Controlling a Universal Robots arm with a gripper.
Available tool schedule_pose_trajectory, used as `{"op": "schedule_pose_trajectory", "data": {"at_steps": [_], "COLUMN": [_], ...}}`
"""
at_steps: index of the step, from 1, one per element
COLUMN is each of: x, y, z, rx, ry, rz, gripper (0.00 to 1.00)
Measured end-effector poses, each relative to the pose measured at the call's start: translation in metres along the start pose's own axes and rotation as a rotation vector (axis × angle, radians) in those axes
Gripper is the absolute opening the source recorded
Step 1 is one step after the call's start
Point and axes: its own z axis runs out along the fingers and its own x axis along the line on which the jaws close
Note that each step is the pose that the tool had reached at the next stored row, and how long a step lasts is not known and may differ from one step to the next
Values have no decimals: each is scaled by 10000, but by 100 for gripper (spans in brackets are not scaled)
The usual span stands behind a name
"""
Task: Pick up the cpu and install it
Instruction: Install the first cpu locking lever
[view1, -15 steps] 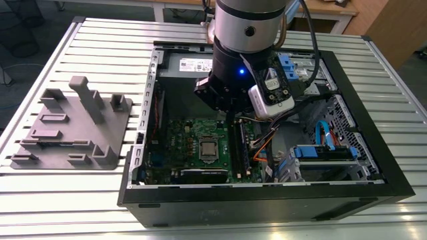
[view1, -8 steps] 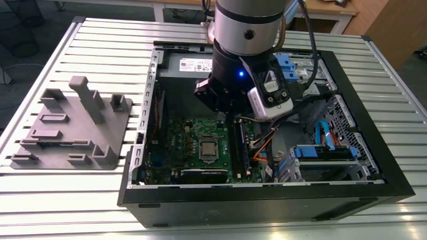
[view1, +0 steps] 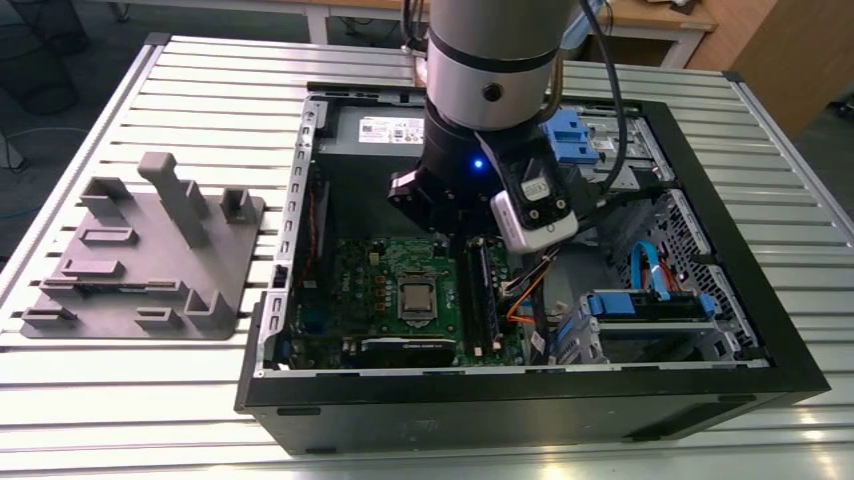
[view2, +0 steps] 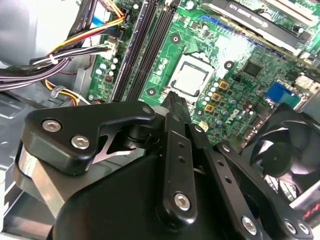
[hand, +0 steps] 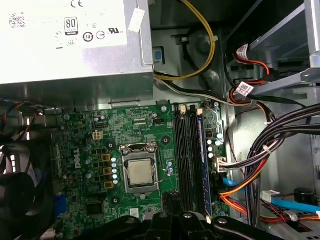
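Observation:
The cpu (view1: 416, 297) is a small silvery square lying flat in its socket on the green motherboard (view1: 360, 265), inside the open computer case. Both wrist views show the cpu (view2: 190, 79) (hand: 140, 172) with the socket frame around it. My gripper (view2: 175, 100) hangs a little above the board, just off the socket's edge on the side of the memory slots, and touches nothing. Its black fingertips (hand: 169, 202) stand together, shut and empty. In the exterior view the arm's wrist (view1: 487, 170) hangs over the case and hides the fingers.
Long black memory sticks (hand: 192, 155) stand beside the socket. Cable bundles (hand: 260, 150) crowd the drive bay side. A power supply (hand: 70, 45) fills one end of the case, and a black fan (view2: 285, 150) sits near the board. A grey fixture block (view1: 140, 250) lies on the table at the exterior view's left.

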Motion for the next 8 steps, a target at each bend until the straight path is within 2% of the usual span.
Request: {"op": "schedule_pose_trajectory", "data": {"at_steps": [8], "x": [1], "y": [0], "z": [12], "rx": [3], "ry": [1], "rz": [0], "gripper": [11]}}
